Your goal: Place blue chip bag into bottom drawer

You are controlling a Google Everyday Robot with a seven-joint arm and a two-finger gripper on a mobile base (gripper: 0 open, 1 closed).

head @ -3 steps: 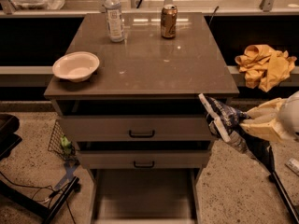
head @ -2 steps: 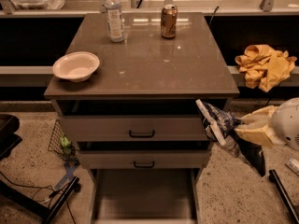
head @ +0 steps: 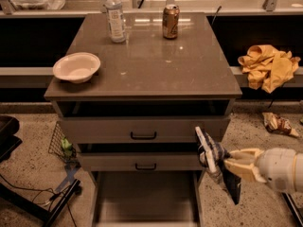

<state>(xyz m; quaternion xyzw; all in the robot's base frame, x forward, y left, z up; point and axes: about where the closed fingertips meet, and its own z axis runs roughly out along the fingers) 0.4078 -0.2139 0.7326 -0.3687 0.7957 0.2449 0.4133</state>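
Observation:
My gripper (head: 226, 166) comes in from the lower right, its cream fingers (head: 240, 164) shut on the blue chip bag (head: 209, 153). The bag is crinkled dark-blue foil with white print. It hangs in the air at the cabinet's right front corner, level with the middle drawer. The bottom drawer (head: 144, 195) is pulled out at floor level below and left of the bag. Its flat grey floor shows nothing in it.
On the cabinet top (head: 151, 60) stand a white bowl (head: 76, 67), a plastic bottle (head: 115, 15) and a can (head: 170, 21). Two grey-fronted drawers (head: 142, 132) have black handles. A yellow cloth (head: 269, 66) lies at right. A brownish wrapper (head: 279, 124) is on the floor.
My gripper has carried the blue chip bag a little to the left and downward, closer to the cabinet's right front corner and the open bottom drawer.

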